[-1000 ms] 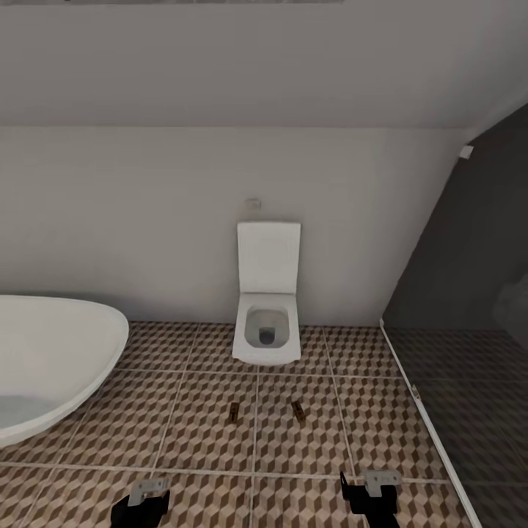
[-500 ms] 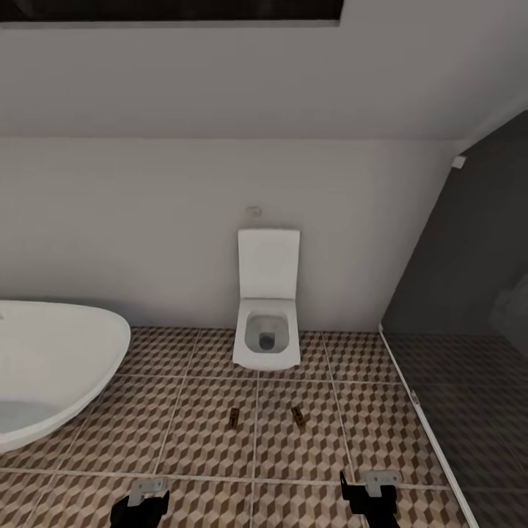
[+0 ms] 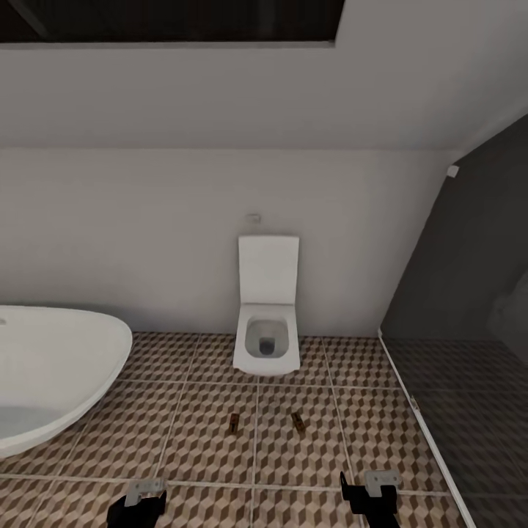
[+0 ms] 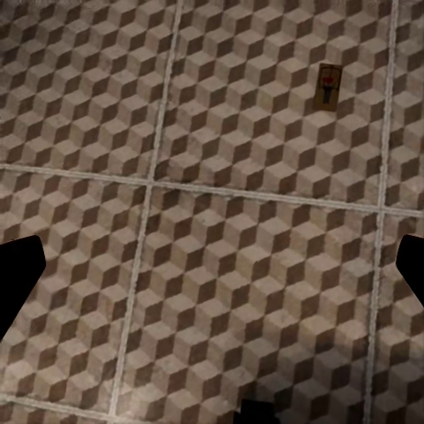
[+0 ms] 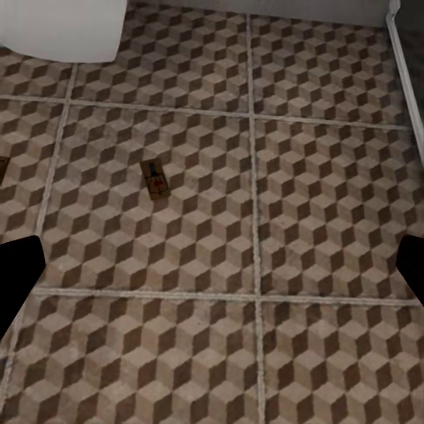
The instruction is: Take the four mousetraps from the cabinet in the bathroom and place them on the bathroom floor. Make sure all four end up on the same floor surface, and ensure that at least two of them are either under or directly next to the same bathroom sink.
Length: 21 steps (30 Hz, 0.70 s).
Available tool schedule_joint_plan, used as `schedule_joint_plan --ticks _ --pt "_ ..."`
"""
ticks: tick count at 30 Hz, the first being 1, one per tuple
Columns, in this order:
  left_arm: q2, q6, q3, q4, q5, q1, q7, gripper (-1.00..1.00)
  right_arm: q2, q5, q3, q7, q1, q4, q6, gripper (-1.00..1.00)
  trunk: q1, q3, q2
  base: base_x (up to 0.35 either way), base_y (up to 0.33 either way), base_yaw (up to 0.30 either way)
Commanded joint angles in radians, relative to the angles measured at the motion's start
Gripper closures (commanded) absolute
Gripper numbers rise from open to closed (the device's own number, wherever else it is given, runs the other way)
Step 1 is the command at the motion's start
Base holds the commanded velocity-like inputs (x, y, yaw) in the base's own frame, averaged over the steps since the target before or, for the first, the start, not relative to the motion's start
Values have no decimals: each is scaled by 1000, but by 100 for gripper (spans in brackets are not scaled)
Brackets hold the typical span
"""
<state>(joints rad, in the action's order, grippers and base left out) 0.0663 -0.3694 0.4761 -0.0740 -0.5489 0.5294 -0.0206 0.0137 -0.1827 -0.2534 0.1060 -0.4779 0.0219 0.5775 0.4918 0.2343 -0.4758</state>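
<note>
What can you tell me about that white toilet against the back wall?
The toilet is white and boxy, standing against the pale back wall. Its flat rectangular lid is raised upright, leaving the bowl open with a dark drain inside. Its base meets the bathroom floor. Two mousetraps lie on the tiles before it, not touching it.

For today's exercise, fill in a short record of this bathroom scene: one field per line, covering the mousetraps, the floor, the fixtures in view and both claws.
mousetraps in view: two, left mousetrap and right mousetrap, lying flat and apart
surface: bathroom floor, cube-pattern tiles
position: in front of the toilet, one to each side of a grout line
other fixtures: bathtub at left, dark shower area at right
left claw: open, holding nothing
right claw: open, holding nothing
sink: cannot tell where it is
</note>
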Motion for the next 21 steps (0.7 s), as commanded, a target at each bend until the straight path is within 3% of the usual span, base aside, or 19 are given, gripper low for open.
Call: schedule_joint_plan --ticks 1,11,21 --pt "-1 -5 7 -3 -1 1 -2 -100 0 -8 -9 3 -1 0 2 -100 -3 -3 6 0 0 0" --pt "0 -5 7 -3 -2 1 -2 -100 0 -8 -9 3 -1 0 2 -100 -42 -50 76 0 0 0" --pt "0 -5 7 -4 -2 1 -2 -100 0 -8 -9 3 -1 0 2 -100 -42 -66 76 0 0 0"
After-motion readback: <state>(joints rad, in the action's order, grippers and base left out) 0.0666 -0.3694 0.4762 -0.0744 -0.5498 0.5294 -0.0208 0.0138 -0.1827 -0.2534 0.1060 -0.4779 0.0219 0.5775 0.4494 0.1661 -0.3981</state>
